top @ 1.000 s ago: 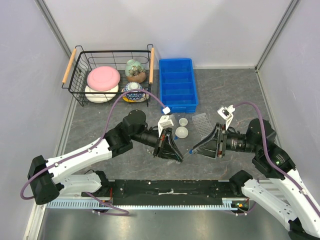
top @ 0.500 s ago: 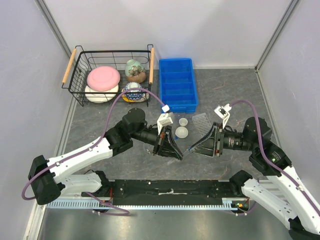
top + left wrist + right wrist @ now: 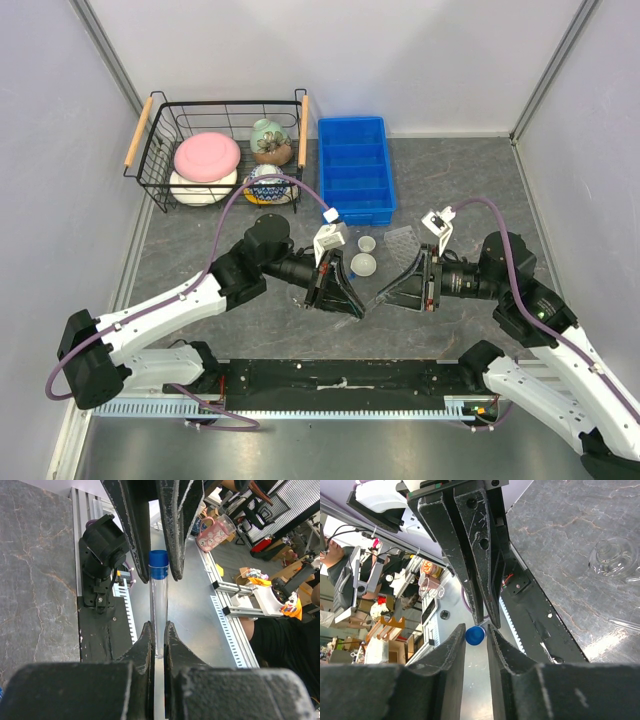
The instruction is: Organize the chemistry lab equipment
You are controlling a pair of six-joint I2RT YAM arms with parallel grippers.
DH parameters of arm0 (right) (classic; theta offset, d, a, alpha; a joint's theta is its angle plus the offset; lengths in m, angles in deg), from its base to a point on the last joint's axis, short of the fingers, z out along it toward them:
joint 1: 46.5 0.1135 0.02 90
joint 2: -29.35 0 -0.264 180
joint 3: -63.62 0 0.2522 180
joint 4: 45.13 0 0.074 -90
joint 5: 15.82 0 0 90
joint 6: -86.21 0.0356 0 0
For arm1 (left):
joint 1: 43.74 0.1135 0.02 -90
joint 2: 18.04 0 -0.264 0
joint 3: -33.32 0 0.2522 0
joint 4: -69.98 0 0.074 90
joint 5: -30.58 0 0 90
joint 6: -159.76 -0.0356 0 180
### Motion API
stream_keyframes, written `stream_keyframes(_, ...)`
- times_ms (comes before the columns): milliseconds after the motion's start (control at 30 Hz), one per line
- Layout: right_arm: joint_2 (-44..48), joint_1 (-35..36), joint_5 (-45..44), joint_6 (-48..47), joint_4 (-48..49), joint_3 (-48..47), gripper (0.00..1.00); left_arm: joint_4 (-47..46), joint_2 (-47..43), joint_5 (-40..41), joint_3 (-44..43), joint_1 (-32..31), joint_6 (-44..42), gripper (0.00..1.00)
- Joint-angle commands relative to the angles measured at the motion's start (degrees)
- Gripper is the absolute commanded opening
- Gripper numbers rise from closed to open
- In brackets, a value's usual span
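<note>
My left gripper [image 3: 158, 625] is shut on a clear tube [image 3: 159, 600] and holds it off the table. The tube's blue cap [image 3: 159, 564] points at my right gripper [image 3: 476, 630]. That gripper's jaws stand on either side of the blue cap [image 3: 475, 635], open by a narrow gap. From above, the left gripper [image 3: 356, 311] and the right gripper [image 3: 381, 298] meet tip to tip at the table's middle. A small white dish [image 3: 367, 243] and a clear glass flask [image 3: 363, 264] rest just behind them. The right wrist view shows a glass flask [image 3: 615, 562] on the grey table.
A blue compartment bin [image 3: 354, 170] stands at the back centre. To its left, a wire basket [image 3: 160, 130] holds pink, white and patterned crockery. A clear plastic piece [image 3: 402, 245] lies near the right gripper. Grey walls close in both sides.
My right arm has moved left until its jaws reach over the tube's blue cap, and the jaws have narrowed. The left gripper has held the tube almost still.
</note>
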Motion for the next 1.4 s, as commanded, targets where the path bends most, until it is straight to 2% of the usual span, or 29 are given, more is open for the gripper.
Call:
stream_keyframes(0,-0.5,0.8,-0.7,0.0,3.0,0.3,0.28,-2.4,0.1,-1.4,0.3,0.5,1.5,0.02)
stream_keyframes(233,-1.2,1.6,-2.5,-0.9,2.6,0.2,0.1,-2.5,0.2,-1.6,0.2,0.6,2.5,0.03)
stream_keyframes(333,-2.1,1.7,-4.0,-1.9,1.5,-0.1,0.0,-0.5,-0.7,-0.3,-0.3,0.9,2.3,0.27)
stream_keyframes(367,-2.4,1.7,-4.1,-2.2,1.2,-0.1,0.0,1.6,-1.2,0.3,-0.6,1.1,1.6,0.4)
stream_keyframes(400,-2.8,1.7,-5.1,-2.4,0.9,-0.1,0.0,3.1,-2.2,1.6,-0.7,1.3,1.0,0.46)
stream_keyframes(433,-2.9,1.7,-5.4,-3.2,0.6,-0.2,0.0,4.5,-2.7,2.6,-0.8,1.5,0.3,0.57)
stream_keyframes(467,-3.2,1.7,-5.7,-3.5,0.2,-0.2,0.0,7.5,-3.3,3.7,-1.1,1.8,-1.2,0.76)
stream_keyframes(500,-3.7,1.7,-6.1,-3.8,0.1,-0.2,0.0,9.8,-3.6,5.7,-1.2,2.2,-1.8,0.85)
stream_keyframes(567,-4.9,1.7,-7.6,-5.0,0.0,-0.1,0.0,12.6,-4.9,7.3,-1.9,3.0,-3.0,0.92)
stream_keyframes(800,-11.7,1.7,-18.3,-11.1,-2.5,-2.8,0.0,20.9,-6.5,13.9,-3.4,3.4,-5.4,0.92)
stream_keyframes(833,-12.4,1.7,-23.4,-11.8,-3.4,-3.8,0.0,21.5,-6.5,14.7,-3.6,3.4,-5.8,0.92)
stream_keyframes(900,-14.3,1.7,-27.9,-13.8,-4.2,-5.2,0.0,23.6,-6.9,17.0,-3.7,3.4,-6.3,0.93)
stream_keyframes(967,-16.4,1.7,-34.6,-15.4,-5.4,-6.3,0.0,24.3,-7.8,18.4,-3.4,3.5,-6.7,1.0)
stream_keyframes(1167,-21.5,1.2,-54.0,-16.8,-7.2,-8.4,0.0,26.6,-9.6,21.7,-1.7,3.4,-7.5,1.0)
stream_keyframes(1367,-26.6,-5.2,-57.6,-16.6,-3.6,-6.8,0.0,26.4,-11.0,23.3,0.1,3.4,-7.0,1.0)
